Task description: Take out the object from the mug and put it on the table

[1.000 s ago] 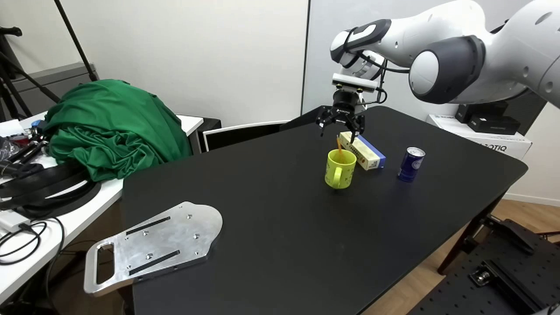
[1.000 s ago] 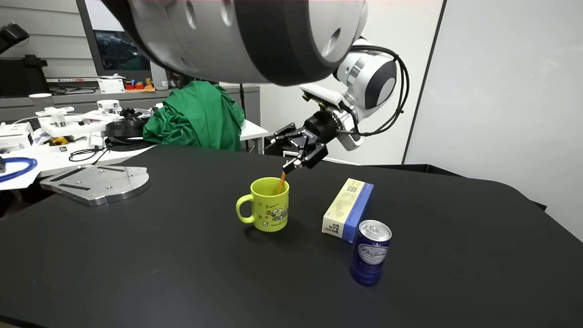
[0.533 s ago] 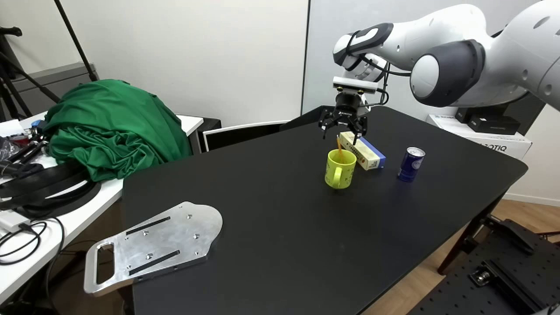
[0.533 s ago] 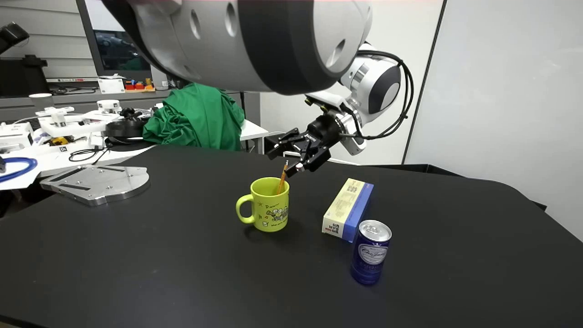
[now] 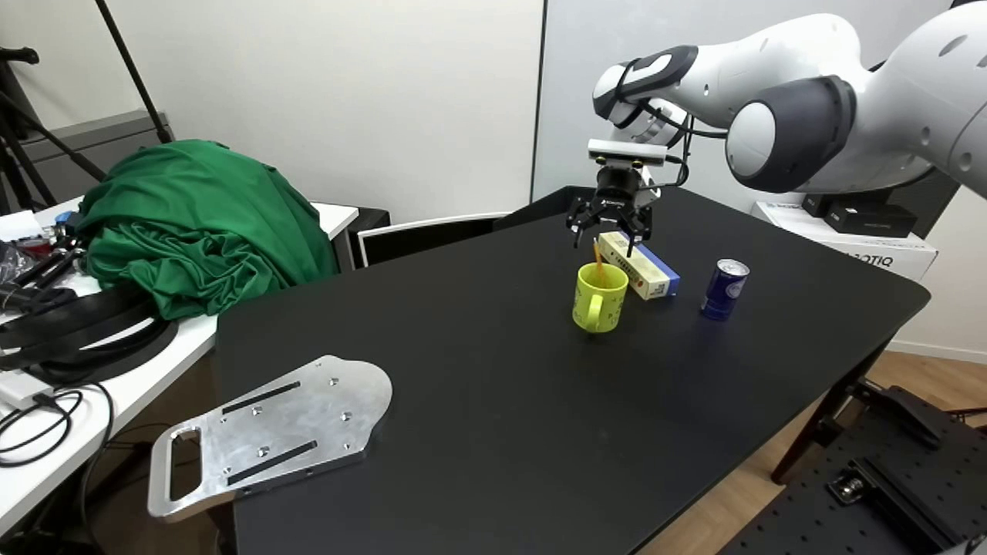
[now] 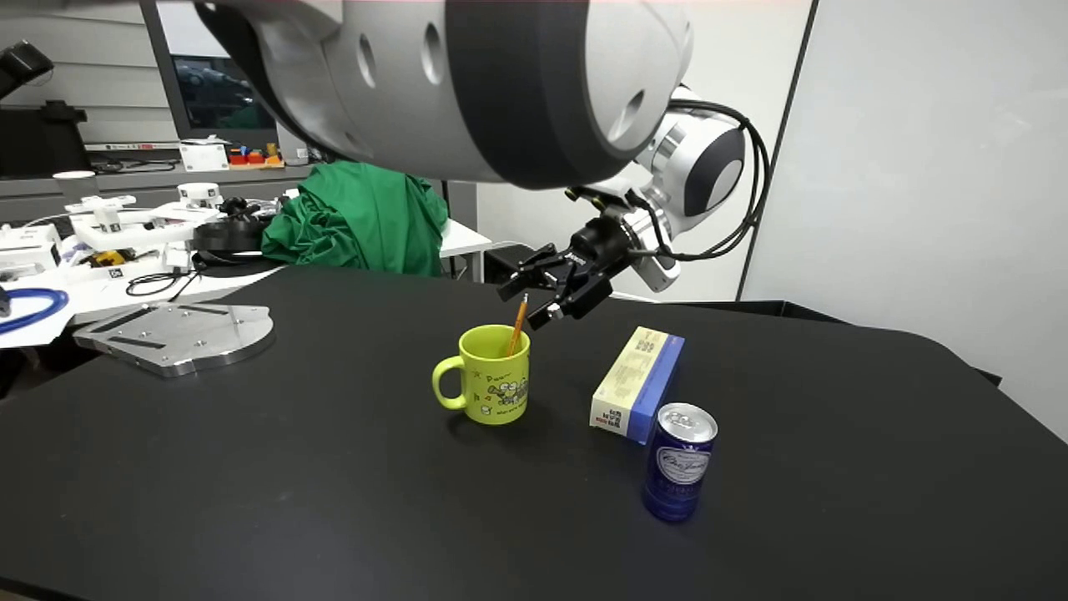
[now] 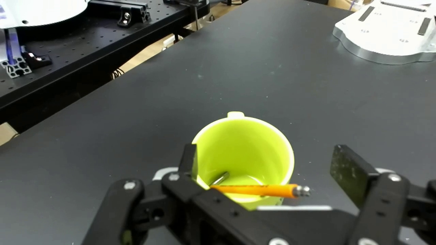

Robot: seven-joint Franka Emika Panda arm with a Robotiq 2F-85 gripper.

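The orange pencil-like stick leans in the yellow-green mug, its metal-tipped end above the rim. In the other views the stick and mug also show. The mug stands upright on the black table. My gripper is open and empty, tilted, just beyond and above the mug. In the wrist view my gripper has its fingers wide apart; the stick's tip lies between them, touching neither visibly. A small silvery end shows inside the mug; I cannot tell what it belongs to.
A white-and-blue box lies beside the mug, under and near the gripper in an exterior view. A dark blue can stands beyond it. A metal plate lies at the table edge. A green cloth sits on the white desk.
My gripper has moved slightly right and down in both exterior views. The stick's tip, earlier covered by a finger in an exterior view, now shows. The mug and stick have not moved.
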